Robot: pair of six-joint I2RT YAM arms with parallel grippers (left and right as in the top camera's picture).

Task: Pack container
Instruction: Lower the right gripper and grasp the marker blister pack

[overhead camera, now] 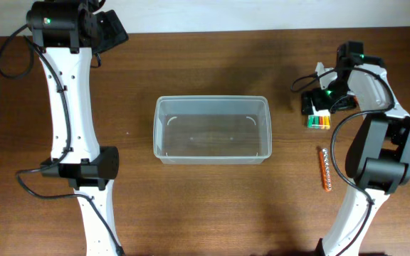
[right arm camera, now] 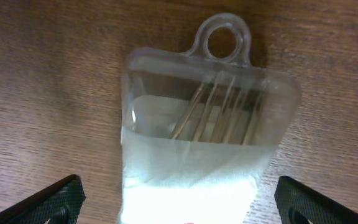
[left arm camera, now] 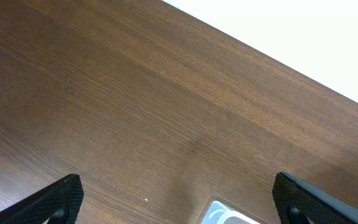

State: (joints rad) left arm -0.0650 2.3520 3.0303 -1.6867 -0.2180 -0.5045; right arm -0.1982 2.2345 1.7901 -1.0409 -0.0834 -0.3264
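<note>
I see container [overhead camera: 211, 99] at table [overhead camera: 212, 206] centre, between arms. Left gripper [left arm camera: 176, 190] jaws wide over bare wood, container corner at my lower frame edge. Right gripper [right arm camera: 176, 190] jaws wide, either side of clear hang-tab case [right arm camera: 210, 106] of thin sticks, not touching. Orange stick [overhead camera: 324, 169] beside right arm.

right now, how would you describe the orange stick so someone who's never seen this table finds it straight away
From the clear container in the centre, look to the robot's right, beside the right arm. A thin stick lies flat there, nearer the arm's base than the small clear case. It is long, slim and orange; the case is short and boxy with multicoloured contents.
</note>
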